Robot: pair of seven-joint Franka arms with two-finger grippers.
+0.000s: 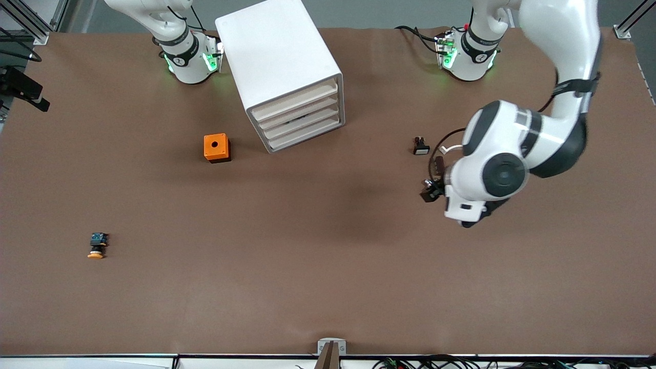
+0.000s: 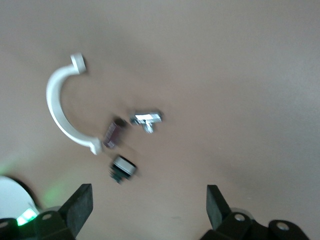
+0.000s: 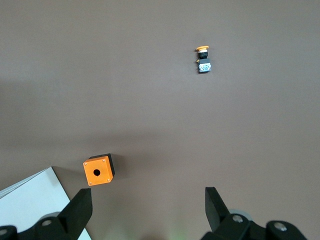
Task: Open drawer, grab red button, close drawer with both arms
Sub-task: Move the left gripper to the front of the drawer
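The white cabinet (image 1: 279,51) stands near the robots' bases, and its four cream drawer fronts (image 1: 300,115) are all shut. The button with the red cap is out of view. My left gripper (image 2: 148,207) hangs open over some small parts toward the left arm's end, with nothing between its fingers (image 2: 80,205). In the front view the left arm's wrist (image 1: 492,174) covers it. My right gripper (image 3: 147,212) is also open and holds nothing. It hovers above the table beside the cabinet's corner (image 3: 30,200) and shows at the left edge of the front view.
An orange box with a round hole (image 1: 217,147) sits beside the cabinet. An orange-yellow capped button (image 1: 97,246) lies toward the right arm's end. Below the left gripper lie a white curved clip (image 2: 60,107), a dark cylinder (image 2: 112,134), a metal piece (image 2: 146,119) and a white-capped part (image 2: 122,167).
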